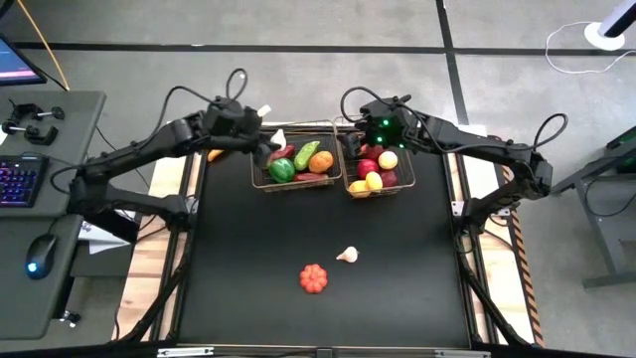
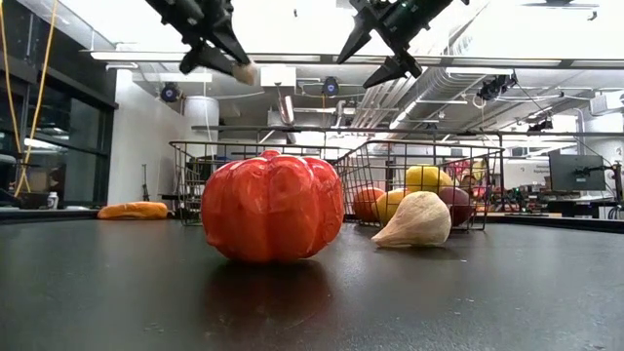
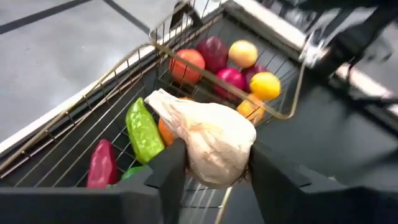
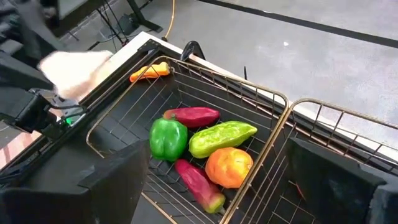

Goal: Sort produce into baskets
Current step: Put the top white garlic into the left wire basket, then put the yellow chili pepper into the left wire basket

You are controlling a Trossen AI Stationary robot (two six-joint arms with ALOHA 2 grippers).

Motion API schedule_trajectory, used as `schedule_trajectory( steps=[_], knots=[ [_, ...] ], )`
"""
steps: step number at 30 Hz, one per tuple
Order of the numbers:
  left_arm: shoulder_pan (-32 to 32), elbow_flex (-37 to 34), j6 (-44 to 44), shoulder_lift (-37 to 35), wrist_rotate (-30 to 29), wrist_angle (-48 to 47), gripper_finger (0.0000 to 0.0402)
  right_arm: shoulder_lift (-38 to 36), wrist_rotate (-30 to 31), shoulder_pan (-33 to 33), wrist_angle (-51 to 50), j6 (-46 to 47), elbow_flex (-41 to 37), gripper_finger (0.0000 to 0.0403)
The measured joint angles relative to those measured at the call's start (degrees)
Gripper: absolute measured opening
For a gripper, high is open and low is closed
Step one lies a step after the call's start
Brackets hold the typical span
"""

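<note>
Black table point(image 1: 258, 249) | garlic point(image 3: 208, 140) clamped by left gripper point(image 3: 211, 167), tip aimed at baskets point(image 3: 186, 43) | orange carrot point(image 4: 149, 71) at 10 o'clock, shown by right wrist | right gripper point(image 2: 385, 49) spread.

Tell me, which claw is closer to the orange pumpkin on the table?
Neither clearly. The left claw, holding a garlic bulb, and the right claw both hover over the baskets, far from the pumpkin.

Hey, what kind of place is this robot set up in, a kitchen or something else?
Probably a robotics lab or workshop, not a kitchen. Exposed ceiling ducts run overhead, a desk with an RGB keyboard and mouse stands beside the black table, and the floor is bare concrete with tape lines.
</note>
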Motion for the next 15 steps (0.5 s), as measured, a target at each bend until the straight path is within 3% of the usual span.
schedule_trajectory(
  steps=[10, 12, 15],
  knots=[
    [1.58, 3.98, 5.07, 5.02, -0.65, -3.22, 0.027, 0.0, -0.03, 0.0, 0.0, 0.16, 0.0, 0.0367],
    [2.4, 5.85, 6.05, 5.11, -4.28, -6.03, 0.0283, 0.0, -0.04, 0.01, 0.0, 0.16, 0.0, 0.0367],
    [4.86, 9.27, 6.92, 5.02, -15.69, -11.93, 0.029, 0.0, -0.04, -0.01, 0.0, 0.16, 0.0, 0.0367]
  ],
)
